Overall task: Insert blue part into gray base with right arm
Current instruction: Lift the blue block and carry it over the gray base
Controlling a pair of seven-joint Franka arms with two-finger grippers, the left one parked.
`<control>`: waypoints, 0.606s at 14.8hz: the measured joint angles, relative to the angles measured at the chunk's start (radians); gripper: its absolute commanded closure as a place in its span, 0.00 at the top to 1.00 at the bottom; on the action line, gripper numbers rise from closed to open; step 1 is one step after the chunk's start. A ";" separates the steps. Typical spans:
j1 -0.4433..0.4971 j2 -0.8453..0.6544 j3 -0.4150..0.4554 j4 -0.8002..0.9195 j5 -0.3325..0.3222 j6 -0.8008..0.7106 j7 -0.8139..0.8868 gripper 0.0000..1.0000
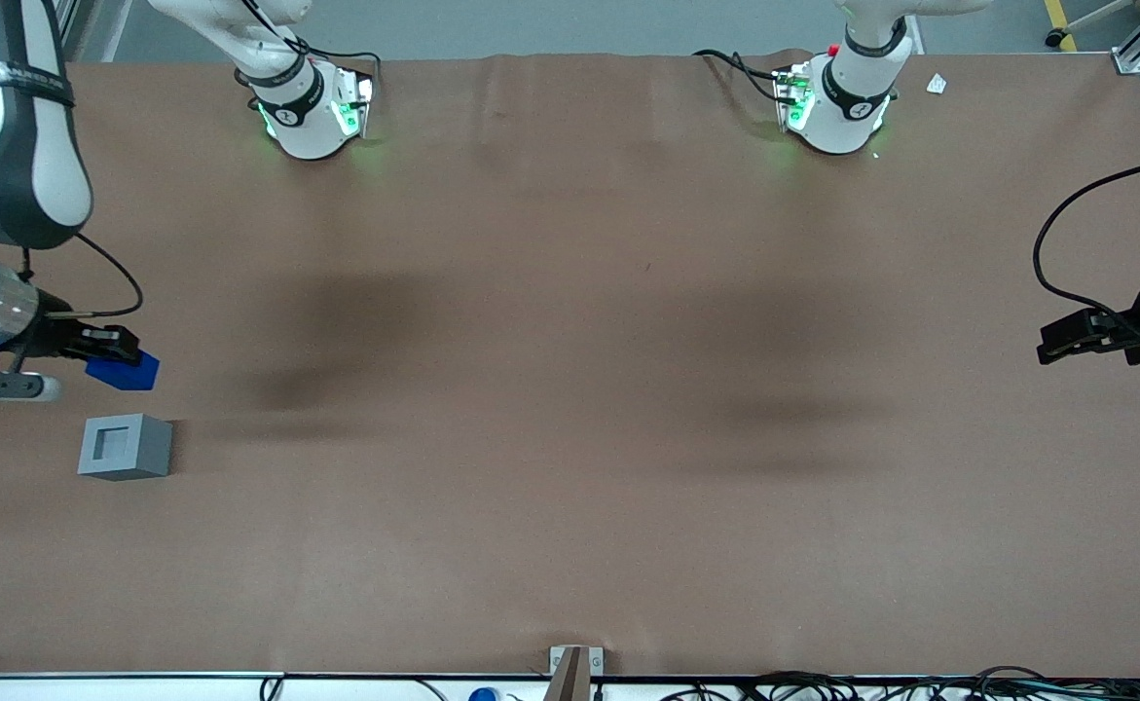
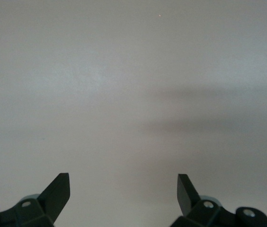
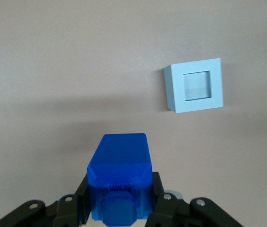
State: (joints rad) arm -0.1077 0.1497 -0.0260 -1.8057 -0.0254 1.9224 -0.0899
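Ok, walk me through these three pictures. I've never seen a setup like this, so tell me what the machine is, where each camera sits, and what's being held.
These are robot arms bolted to a brown table. The front view looks down over the whole table. The other two views come from cameras on the arms' wrists. The working right arm ends in a two-finger gripper, shut on a blue part and held above the table. A gray base with a square recess in its top sits on the table, nearer the front camera than the gripper. The blue part is not yet in it.
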 measured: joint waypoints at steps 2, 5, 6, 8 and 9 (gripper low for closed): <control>-0.003 0.000 -0.017 0.044 -0.001 -0.024 -0.040 0.05; -0.009 0.021 -0.048 0.082 -0.001 -0.032 -0.095 0.03; -0.010 0.040 -0.056 0.093 -0.001 -0.032 -0.102 0.03; -0.018 0.093 -0.064 0.124 -0.001 -0.031 -0.107 0.03; -0.026 0.122 -0.065 0.140 -0.001 -0.030 -0.116 0.03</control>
State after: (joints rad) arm -0.1333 0.2715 -0.0906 -1.6655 -0.0269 1.8928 -0.2056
